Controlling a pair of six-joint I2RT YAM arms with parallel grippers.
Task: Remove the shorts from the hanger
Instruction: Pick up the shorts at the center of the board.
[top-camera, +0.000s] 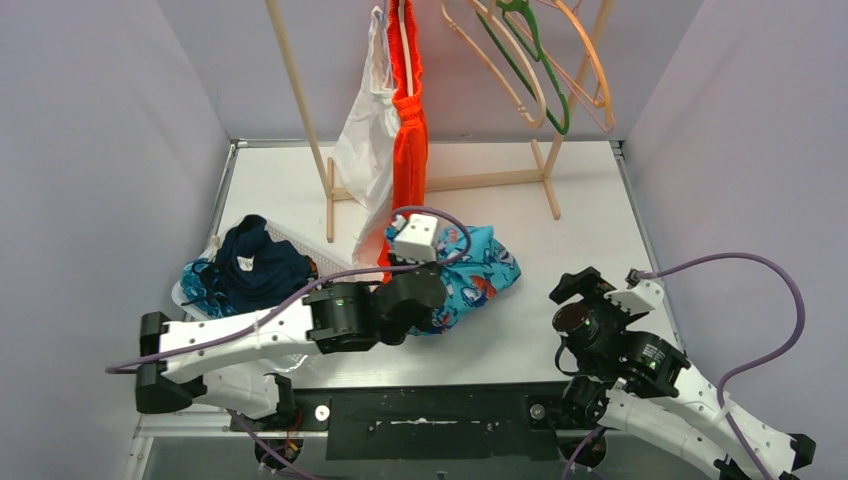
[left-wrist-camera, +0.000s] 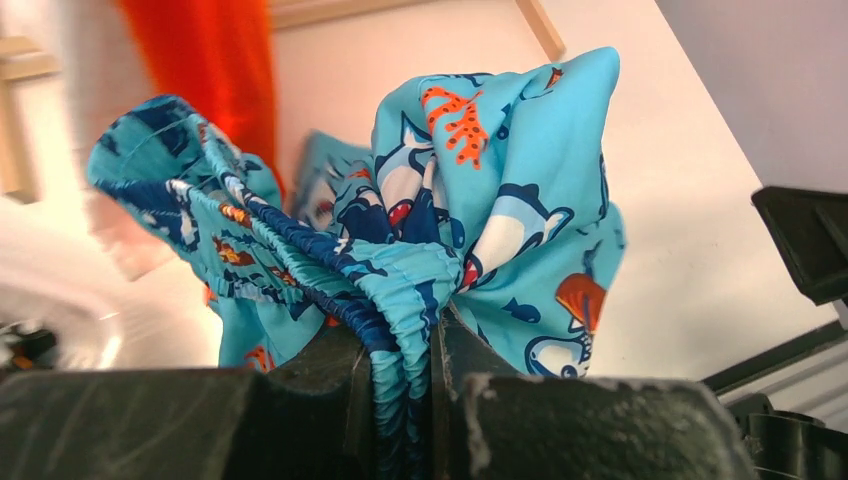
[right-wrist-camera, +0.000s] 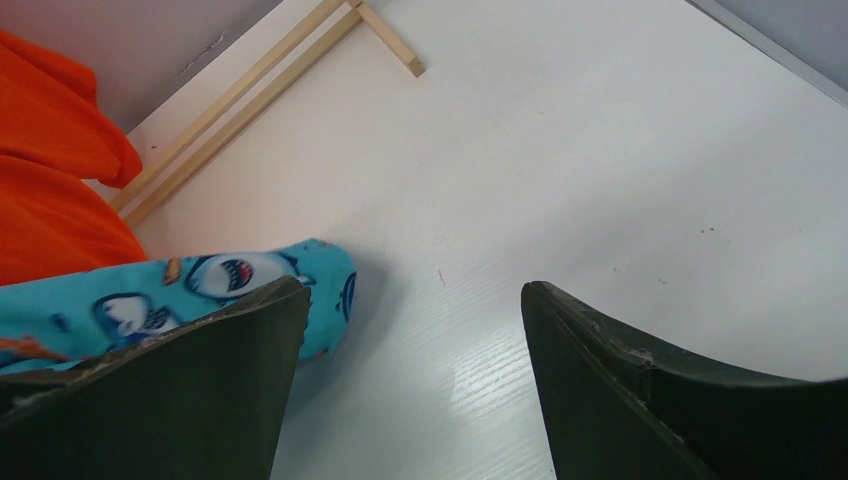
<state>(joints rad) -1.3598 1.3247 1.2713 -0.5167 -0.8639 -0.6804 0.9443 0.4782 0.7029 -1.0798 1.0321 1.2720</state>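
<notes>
Teal shark-print shorts (top-camera: 478, 268) are held bunched above the white table, below the rack. My left gripper (left-wrist-camera: 400, 338) is shut on their gathered elastic waistband (left-wrist-camera: 395, 300), and the cloth (left-wrist-camera: 520, 190) rises bunched above the jaws. From above, the left gripper (top-camera: 432, 292) sits at the shorts' left edge, its fingers hidden under the wrist. Bright orange shorts (top-camera: 408, 100) hang from the rack beside a white cloth (top-camera: 365, 150). My right gripper (right-wrist-camera: 410, 292) stands open over bare table, right of the teal shorts (right-wrist-camera: 240, 285), and holds nothing. It also shows from above (top-camera: 580, 292).
A wooden rack (top-camera: 545, 165) stands at the back with several empty hangers (top-camera: 535, 70) at its right end. Navy shorts (top-camera: 255, 265) and blue patterned shorts (top-camera: 200, 285) are piled in a white tray (top-camera: 305, 252) at the left. Grey walls close both sides.
</notes>
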